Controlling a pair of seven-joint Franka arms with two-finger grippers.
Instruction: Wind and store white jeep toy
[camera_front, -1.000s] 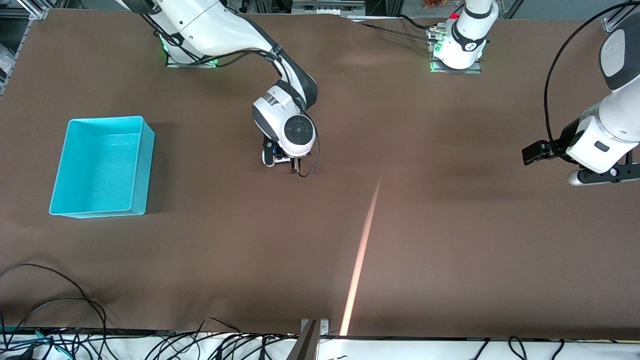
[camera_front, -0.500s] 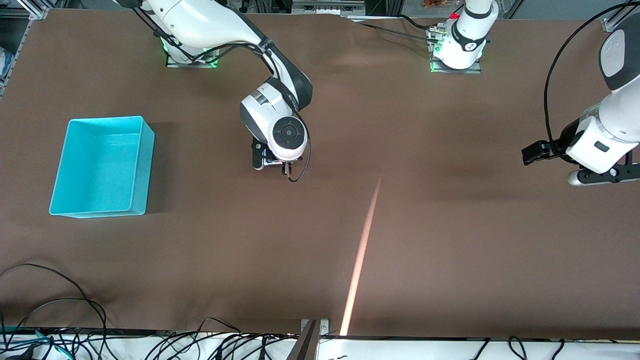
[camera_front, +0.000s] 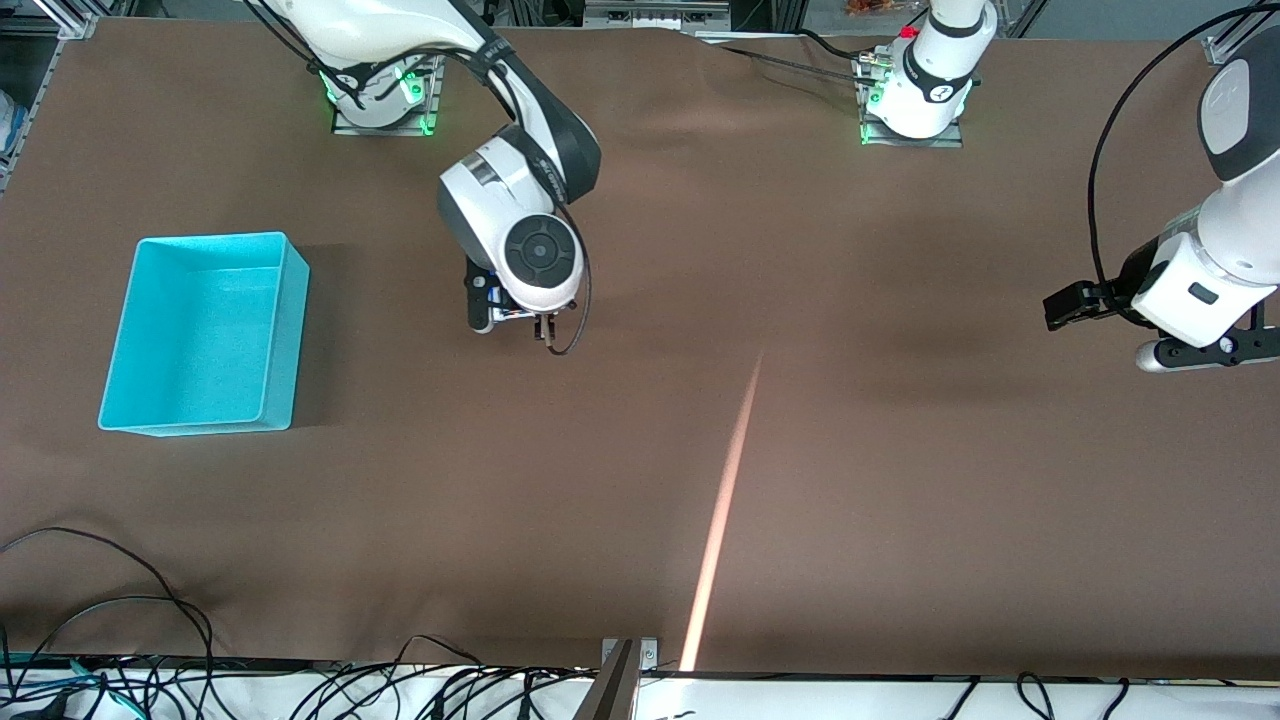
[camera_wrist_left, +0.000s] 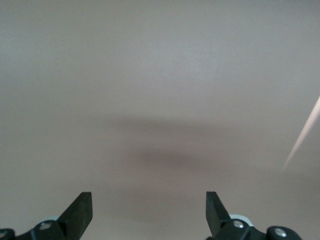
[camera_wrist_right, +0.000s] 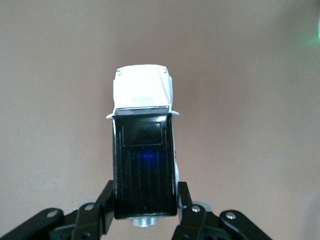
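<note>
the bench (camera_front: 800, 480) is a wide brown sheet with the cyan bin (camera_front: 205, 335) near the edge at the right arm's end. the right gripper (camera_wrist_right: 145, 207) is clamped on the rear flanks of the white jeep toy (camera_wrist_right: 144, 150), over the middle of the bench and well apart from the bin. judging by this, the storing step is in hand; whether the winding is done cannot be told. the next move calls for carrying the jeep over the bin's open top and parting the fingers only once it is inside the walls. the left gripper (camera_wrist_left: 149, 215) waits over bare bench at its own end, fingers apart. in the front view the right wrist hides the jeep almost wholly, and its wheels cannot be made out in the right wrist view.
</note>
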